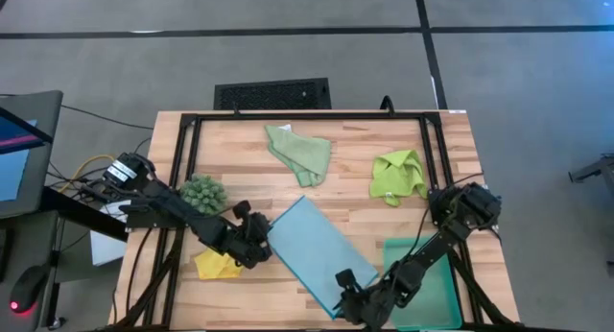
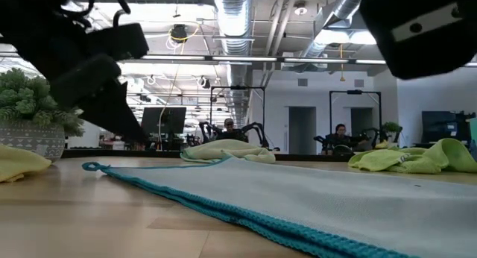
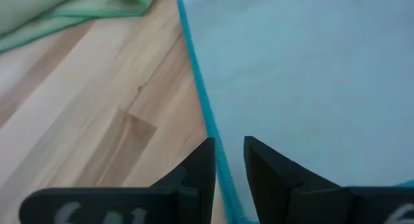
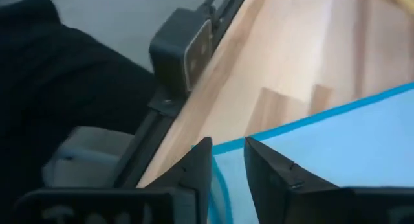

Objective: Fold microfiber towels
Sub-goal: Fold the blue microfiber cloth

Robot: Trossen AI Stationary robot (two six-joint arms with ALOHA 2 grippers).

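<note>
Left gripper (image 1: 257, 244): hovers above the light blue towel's (image 1: 321, 248) left edge; in its wrist view the fingers (image 3: 200, 169) stand a narrow gap apart with the teal hem running between them, so it is open above that edge, not pinching it.
Light blue towel: lies flat and slanted mid-table, between the yellow towel (image 1: 217, 265) and the teal tray (image 1: 436, 274).
Right gripper (image 1: 350, 296): at the towel's near corner, fingers slightly apart astride the hem (image 4: 223, 185); whether it holds the cloth I cannot tell.
Step in hand: the blue towel looks folded in half once, both claws above its edges.
Next move: probably needs both edges held securely, then carried over together so the halves meet.
Other towels: sage green (image 1: 299, 152) and lime green (image 1: 398, 176) lie crumpled at the far side.
High view: shows all four towels.
Low view: shows the towel lying flat on the wood (image 2: 298, 202).
</note>
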